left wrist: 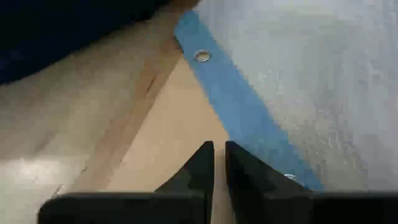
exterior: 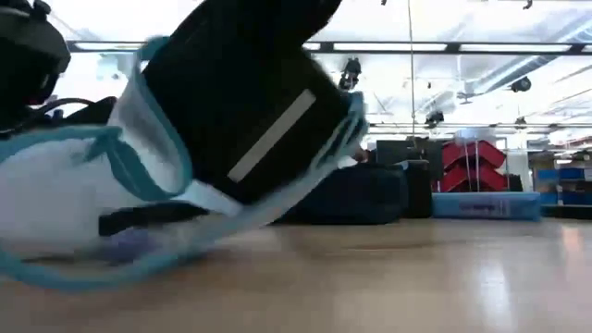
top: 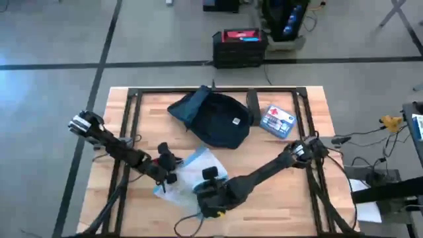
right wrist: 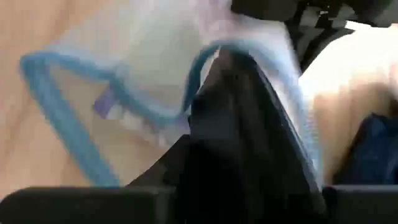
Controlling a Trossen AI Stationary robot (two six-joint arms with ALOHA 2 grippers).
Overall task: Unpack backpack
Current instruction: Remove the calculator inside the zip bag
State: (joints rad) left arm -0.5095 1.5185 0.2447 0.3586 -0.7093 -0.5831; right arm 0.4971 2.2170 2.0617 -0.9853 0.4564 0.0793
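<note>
The dark navy backpack (top: 218,119) lies on the table's far middle; it also shows in the low view (exterior: 356,194). A clear plastic pouch with blue trim (top: 193,165) lies near the front middle, one end raised in the low view (exterior: 55,203). My right gripper (top: 206,177) is at the pouch's right end, still closing. My left gripper (top: 170,173) is shut; its fingertips (left wrist: 219,155) stand over bare wood just beside the pouch's blue edge (left wrist: 249,118). I cannot tell whether they touch it. My right gripper (right wrist: 227,62) has a black device at the pouch's blue-trimmed edge (right wrist: 205,59), which loops around the device. That end of the pouch (exterior: 157,166) is lifted off the table and wraps the device; the other end rests on the wood. The exact hold is blurred.
A small blue-white box (top: 277,121) lies to the right of the backpack, with a dark upright item (top: 252,106) between them. Black frame rails (top: 132,99) run along the table's edges. A black crate (top: 239,46) stands on the floor beyond the far edge.
</note>
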